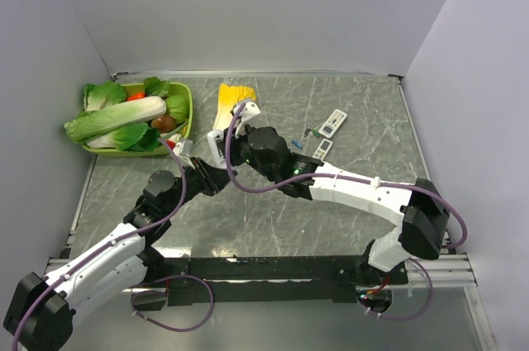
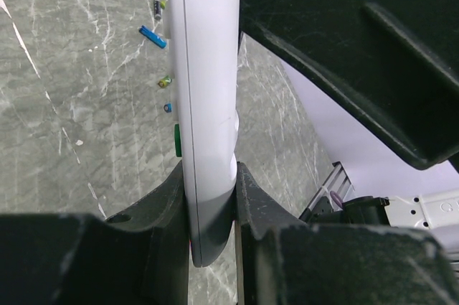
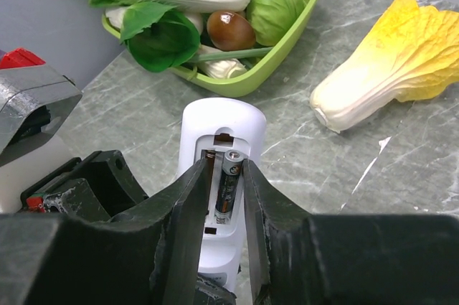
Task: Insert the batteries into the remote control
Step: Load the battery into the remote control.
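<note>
My left gripper [image 2: 210, 176] is shut on the lower end of a white remote control [image 2: 208, 68], held edge-on above the table. In the right wrist view the remote control [image 3: 222, 122] shows its open battery compartment, with one dark battery [image 3: 226, 190] lying in the right slot. The left slot shows only its spring. My right gripper [image 3: 224, 169] hovers over the compartment, jaws apart on either side of that battery, with a gap on its left. Loose batteries, one of them blue [image 2: 152, 36], lie on the table beyond. From above, both grippers meet at the remote control [image 1: 215, 146].
A green basket [image 3: 287, 54] of toy vegetables stands at the back left, with a yellow-leaved cabbage [image 3: 387, 61] beside it. A second white remote [image 1: 332, 123] and a small white piece [image 1: 322, 149] lie right of centre. Grey walls ring the table.
</note>
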### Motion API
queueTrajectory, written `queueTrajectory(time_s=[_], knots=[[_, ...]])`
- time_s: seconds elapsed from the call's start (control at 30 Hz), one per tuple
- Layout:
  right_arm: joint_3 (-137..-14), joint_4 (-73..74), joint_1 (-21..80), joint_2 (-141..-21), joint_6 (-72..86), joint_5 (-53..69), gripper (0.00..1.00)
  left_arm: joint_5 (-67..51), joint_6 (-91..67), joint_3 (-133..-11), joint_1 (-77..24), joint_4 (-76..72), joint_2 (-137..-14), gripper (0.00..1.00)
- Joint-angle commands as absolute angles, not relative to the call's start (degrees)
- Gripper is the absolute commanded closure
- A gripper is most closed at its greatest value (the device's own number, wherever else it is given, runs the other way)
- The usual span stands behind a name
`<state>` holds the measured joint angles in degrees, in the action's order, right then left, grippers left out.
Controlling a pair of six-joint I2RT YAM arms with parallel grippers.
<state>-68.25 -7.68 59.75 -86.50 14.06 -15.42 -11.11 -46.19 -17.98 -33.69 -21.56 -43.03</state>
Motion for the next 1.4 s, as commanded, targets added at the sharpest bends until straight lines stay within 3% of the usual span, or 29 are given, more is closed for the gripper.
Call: queueTrajectory(time_s=[0.0,0.7,1.13,1.37], knots=[[-69.78,-5.62,59.15,-87.45,13.27,-17.84,0.64,-13.54,-45.35,-21.45,-34.01,-29.88,-42.01,0.99],[-71.54,-5.1,59.06,-85.61,9.58,-15.21,0.49,-13.89,-45.79,-21.18,-34.1,-30.41,-42.36,0.99],[-71.81,-3.17,59.24,-80.77,5.45,-13.27,0.12,-17.57,-46.41,-20.22,-33.49,-34.36,-43.85,0.99],[-74.0,-0.8,59.15,-79.54,3.52,-8.88,0.02,-20.48,-47.02,-20.13,-32.78,-36.91,-45.79,0.99]])
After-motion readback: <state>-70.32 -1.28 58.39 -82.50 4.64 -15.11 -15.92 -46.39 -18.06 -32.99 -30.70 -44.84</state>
